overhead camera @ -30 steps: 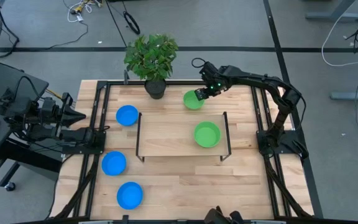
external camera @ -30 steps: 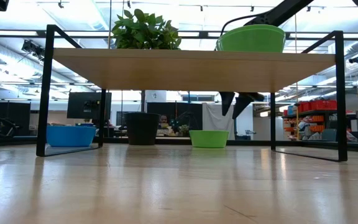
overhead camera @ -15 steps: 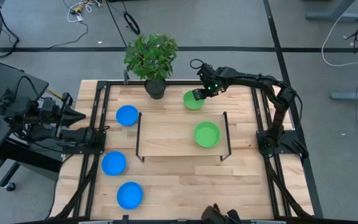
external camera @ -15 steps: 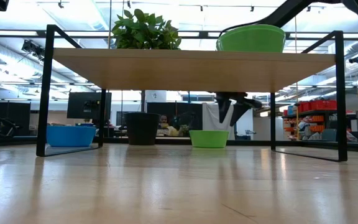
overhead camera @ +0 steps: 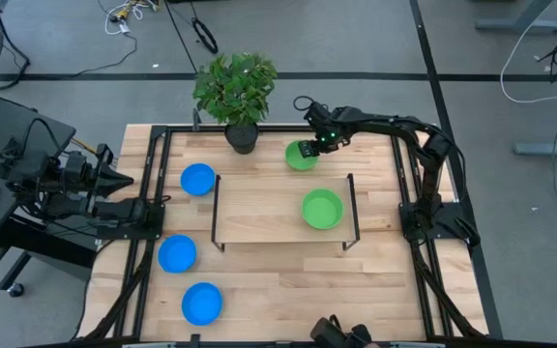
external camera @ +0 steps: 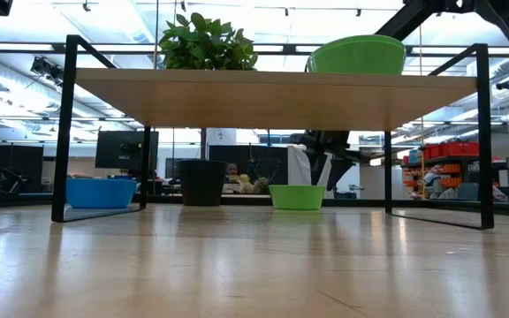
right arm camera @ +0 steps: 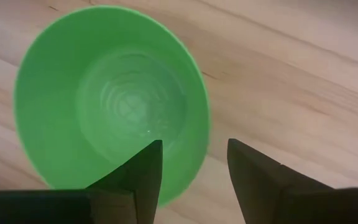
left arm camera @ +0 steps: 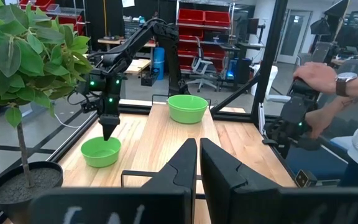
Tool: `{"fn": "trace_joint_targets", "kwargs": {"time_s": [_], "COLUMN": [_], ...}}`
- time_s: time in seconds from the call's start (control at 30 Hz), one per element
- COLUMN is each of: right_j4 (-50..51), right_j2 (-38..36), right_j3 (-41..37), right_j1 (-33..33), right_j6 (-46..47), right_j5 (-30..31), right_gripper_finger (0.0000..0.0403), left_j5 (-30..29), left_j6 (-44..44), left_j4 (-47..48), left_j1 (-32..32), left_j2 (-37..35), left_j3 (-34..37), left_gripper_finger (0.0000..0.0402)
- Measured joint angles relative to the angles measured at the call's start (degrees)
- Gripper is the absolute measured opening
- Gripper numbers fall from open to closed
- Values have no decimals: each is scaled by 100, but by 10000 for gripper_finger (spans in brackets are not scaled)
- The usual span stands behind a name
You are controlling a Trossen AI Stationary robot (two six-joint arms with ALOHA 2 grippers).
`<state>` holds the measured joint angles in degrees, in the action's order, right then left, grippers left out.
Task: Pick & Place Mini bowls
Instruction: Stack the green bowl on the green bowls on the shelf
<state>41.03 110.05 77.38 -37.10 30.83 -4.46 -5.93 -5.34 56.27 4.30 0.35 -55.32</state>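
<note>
Right tool is positioned directly over the rim of a green mini bowl on the counter, just beside the pot of the leafy plant. Its jaws stand partly open and hold nothing. In the right wrist view one finger sits over the bowl's inside and the other over bare wood, so the jaws straddle the wall; contact cannot be confirmed.

Step in hand, as judged: approach to grasp this bowl. The next move calls for a short descent until the rim lies between the jaws, then closure on the wall, then a lift.

A second green bowl rests on the raised shelf. Three blue bowls lie on the counter's left side.

Left tool waits at the counter's left edge, jaws closed and empty.
</note>
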Motion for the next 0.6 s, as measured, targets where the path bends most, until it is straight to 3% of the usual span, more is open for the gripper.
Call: {"fn": "trace_joint_targets", "kwargs": {"time_s": [0.23,0.6], "right_j4": [13,20], "right_j2": [32,32], "right_j3": [0,0], "right_j1": [0,0], "right_j6": [0,0], "right_j5": [97,97], "right_gripper_finger": [173,101], "left_j5": [-2,0], "left_j6": [0,-1], "left_j4": [2,2], "left_j1": [2,0], "left_j2": [1,-1], "left_j3": [-1,0], "left_gripper_finger": [23,23]}}
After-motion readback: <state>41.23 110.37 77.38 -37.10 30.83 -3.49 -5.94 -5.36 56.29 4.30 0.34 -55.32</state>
